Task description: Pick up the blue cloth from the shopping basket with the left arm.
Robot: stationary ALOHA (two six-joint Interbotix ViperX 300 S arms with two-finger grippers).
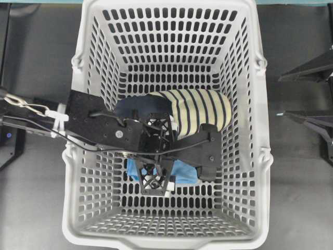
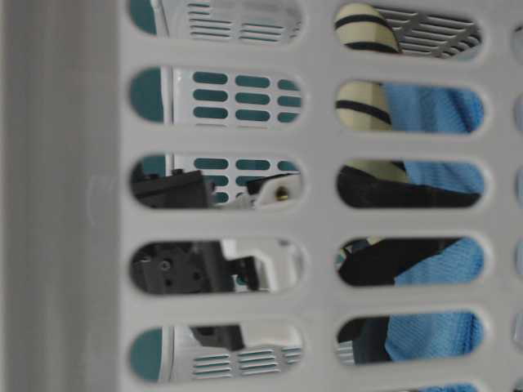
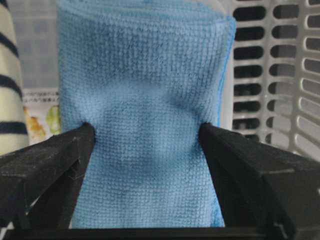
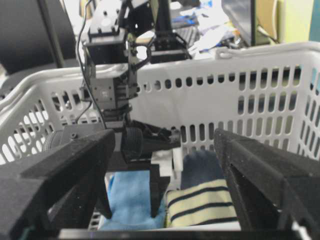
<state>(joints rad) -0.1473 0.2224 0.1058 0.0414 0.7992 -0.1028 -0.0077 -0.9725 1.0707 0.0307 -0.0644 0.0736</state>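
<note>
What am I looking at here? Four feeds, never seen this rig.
Two robot arms at a table. One camera looks down from overhead, one sits at table level peering through the shopping basket wall, and one rides on each wrist. In the basket lie a blue cloth and a striped slipper. The left gripper has its jaws open on either side of the cloth, pressing its edges but not yet closed. The right gripper waits outside, open and empty, watching the left arm.
</note>
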